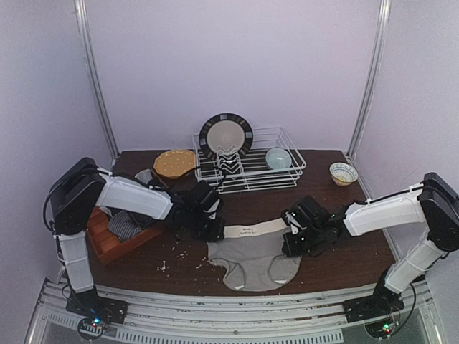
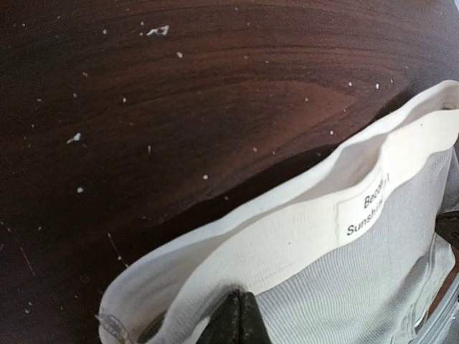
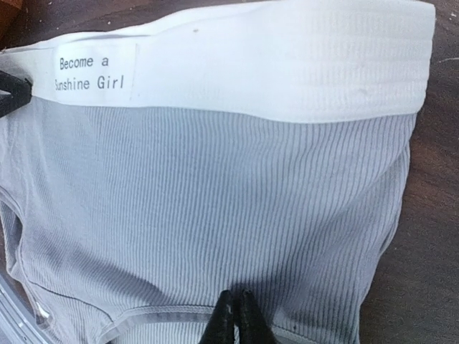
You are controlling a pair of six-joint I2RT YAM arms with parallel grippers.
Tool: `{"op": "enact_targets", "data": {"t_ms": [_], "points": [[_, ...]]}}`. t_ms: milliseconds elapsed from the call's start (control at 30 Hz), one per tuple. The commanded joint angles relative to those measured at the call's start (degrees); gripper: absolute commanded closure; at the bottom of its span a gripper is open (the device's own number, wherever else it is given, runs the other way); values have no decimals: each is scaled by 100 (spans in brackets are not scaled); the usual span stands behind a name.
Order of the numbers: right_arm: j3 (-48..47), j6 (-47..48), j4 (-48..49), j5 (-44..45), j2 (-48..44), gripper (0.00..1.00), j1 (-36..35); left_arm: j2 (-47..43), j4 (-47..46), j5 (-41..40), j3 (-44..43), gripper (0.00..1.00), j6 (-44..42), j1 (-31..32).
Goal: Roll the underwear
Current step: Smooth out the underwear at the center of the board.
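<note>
Underwear of grey ribbed cloth (image 1: 251, 259) is lying spread on the dark brown wooden table (image 1: 337, 208) in front of you, close to the near edge and between your two arms. Its broad white elastic waistband (image 3: 287, 64) is running left to right along the far side, and the leg openings are pointing toward the near edge. A white sewn label (image 3: 93, 74) on the band is showing "Become a Sunshine Girl" in black letters. At its left end the band is standing up a little and waving rather than lying flat. Your left pincer (image 2: 240, 319) is sitting at that left end, its black tips pressed together and clamping the waistband. Your right pincer (image 3: 233, 319) is sitting at the garment's right side, just nearer than the band, its tips together too and pinching the grey cloth at a stitched hem. The ribbed cloth in front of those tips is lying smooth.
</note>
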State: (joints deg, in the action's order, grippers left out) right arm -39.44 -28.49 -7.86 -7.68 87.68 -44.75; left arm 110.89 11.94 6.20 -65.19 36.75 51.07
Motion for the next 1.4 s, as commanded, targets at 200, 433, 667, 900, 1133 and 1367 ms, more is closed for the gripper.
{"op": "enact_targets", "data": {"t_ms": [200, 433, 667, 900, 1133, 1367], "points": [[102, 104, -542, 492, -1320, 64, -455, -1013, -11, 159, 268, 58, 0, 19], [-370, 65, -745, 517, -853, 64, -1417, -1553, 536, -524, 432, 40, -273, 28], [52, -175, -699, 659, -487, 68, -1616, -367, 1137, -923, -641, 44, -725, -71], [309, -319, -928, 1183, -550, 68, -1542, -157, 978, -1140, -491, 47, -569, -66], [394, -228, -1047, 1089, -735, 65, -1314, -670, 970, -1261, -58, 40, -288, -68], [-133, -225, -1199, 1177, -1208, 52, -1681, -1510, 944, -1216, 402, 30, 67, -68]]}}
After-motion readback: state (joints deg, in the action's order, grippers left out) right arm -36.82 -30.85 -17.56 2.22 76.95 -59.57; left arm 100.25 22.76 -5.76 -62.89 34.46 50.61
